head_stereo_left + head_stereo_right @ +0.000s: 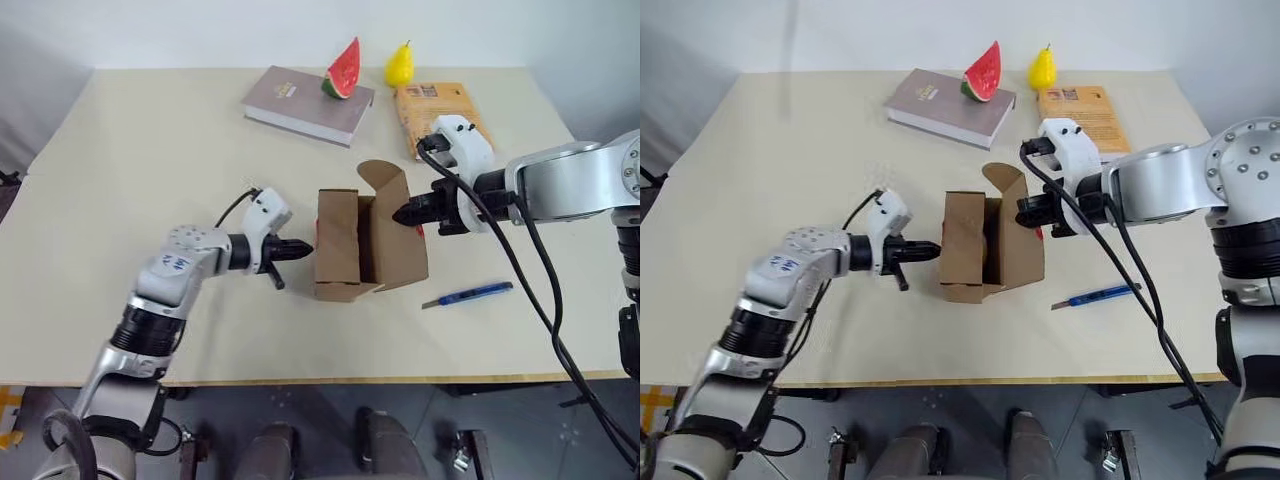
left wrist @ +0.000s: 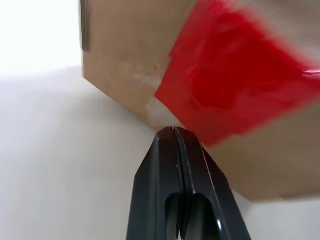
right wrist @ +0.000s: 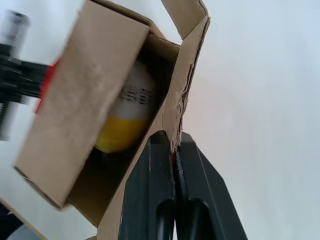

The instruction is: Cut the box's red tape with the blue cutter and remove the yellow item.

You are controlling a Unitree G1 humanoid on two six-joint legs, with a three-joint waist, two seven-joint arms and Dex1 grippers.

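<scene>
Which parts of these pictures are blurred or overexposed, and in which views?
Left wrist view: the red tape on the box is smeared and soft, and the background corner is washed out white. Right wrist view: the box flap is soft; the yellow item inside sits in shadow. Head views: sharp, evenly lit.

Box [image 1: 350, 250] mid-bench [image 1: 150, 150], between left hand [image 1: 297, 249] and right hand [image 1: 405, 214]. Yellow item [image 3: 122, 130] inside it. Cutter [image 1: 468, 294] right of box; books [image 1: 305, 102] behind.
</scene>
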